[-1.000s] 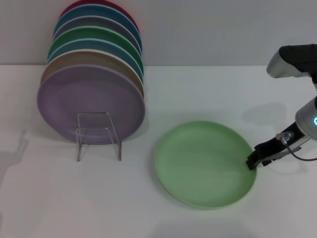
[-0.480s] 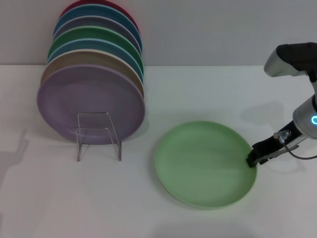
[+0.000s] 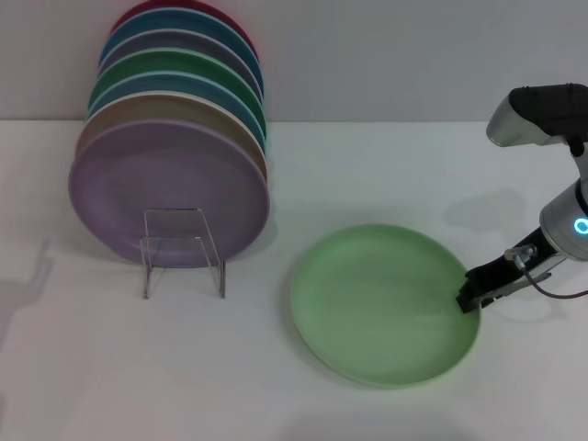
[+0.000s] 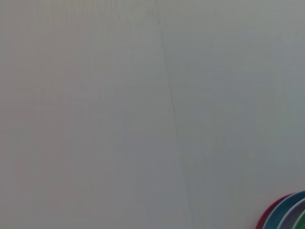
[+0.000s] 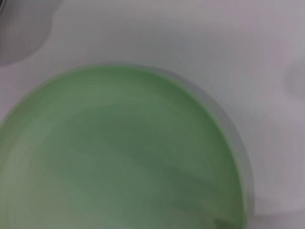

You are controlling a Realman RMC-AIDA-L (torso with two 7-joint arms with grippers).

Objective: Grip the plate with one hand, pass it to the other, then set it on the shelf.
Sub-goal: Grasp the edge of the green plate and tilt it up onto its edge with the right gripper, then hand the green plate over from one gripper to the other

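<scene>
Plate (image 3: 384, 305) nudged slightly rightward, right gripper (image 3: 469, 300) low at its rim.

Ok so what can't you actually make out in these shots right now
- Right gripper, head view: it sits at the rim of the mint-green plate, but whether its jaws have closed on that rim is too small to tell.
- Right wrist view: shows only the plate, none of its own gripper.
- Left gripper: in no view; the left wrist camera faces a blank surface.
- Clear rack, head view: its rear part is hidden by the lilac plate.
</scene>
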